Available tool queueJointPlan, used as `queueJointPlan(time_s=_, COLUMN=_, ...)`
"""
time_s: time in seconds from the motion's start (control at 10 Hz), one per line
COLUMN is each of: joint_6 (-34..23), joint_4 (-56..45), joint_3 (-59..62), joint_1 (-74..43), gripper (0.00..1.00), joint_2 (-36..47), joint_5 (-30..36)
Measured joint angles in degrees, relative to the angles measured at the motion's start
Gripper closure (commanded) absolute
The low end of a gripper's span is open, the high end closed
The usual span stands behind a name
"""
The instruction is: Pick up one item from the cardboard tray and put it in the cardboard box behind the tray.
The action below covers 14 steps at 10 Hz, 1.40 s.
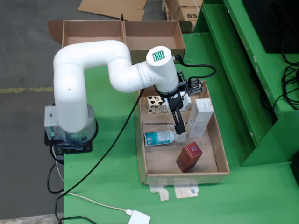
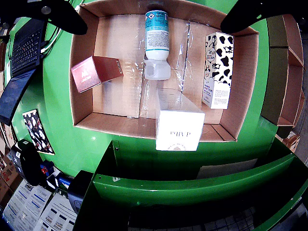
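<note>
**Above the tray, tool hovering, nothing gripped**

Over the cardboard tray (image 1: 223,154) on the green bench (image 1: 107,177), the white myCobot arm (image 1: 112,65) reaches out with its tool (image 1: 179,132) pointing down near the middle of the tray. From the fixed view the black fingers hang just above the clear bottle with the teal label (image 1: 161,137), which lies on its side. The riding view shows two dark fingertips at the top corners of the picture, spread wide apart with nothing between them, so the tool is released and empty.

Four items sit in the tray: the bottle (image 2: 157,41), a dark red box (image 2: 95,72), a tall white carton (image 2: 179,126) standing upright, and a cow-patterned carton (image 2: 217,67) against one wall. All four are untouched by the fingers. The target, a divided cardboard box (image 1: 124,35), stands behind the tray, beyond the arm's elbow in the fixed view, and looks empty in both compartments.

I judge this to be the approach step, before any grasp. The bottle seems the likeliest pick, being nearest the fingers. The next move calls for a descent with the fingers straddling the bottle's body, then a close and a lift clear of the tray wall. The white carton stands close by and could be knocked over.
</note>
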Motion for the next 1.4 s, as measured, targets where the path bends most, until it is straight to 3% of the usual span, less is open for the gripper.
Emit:
queueJointPlan(time_s=1.1, joint_6=-0.2, joint_4=1.1, joint_3=-0.8, joint_1=0.3, gripper=0.00, joint_2=-0.1, joint_5=0.1)
queueJointPlan(time_s=1.4, joint_6=-0.2, joint_4=-0.1, joint_3=5.5, joint_1=0.3, gripper=0.00, joint_2=-6.1, joint_5=0.0)
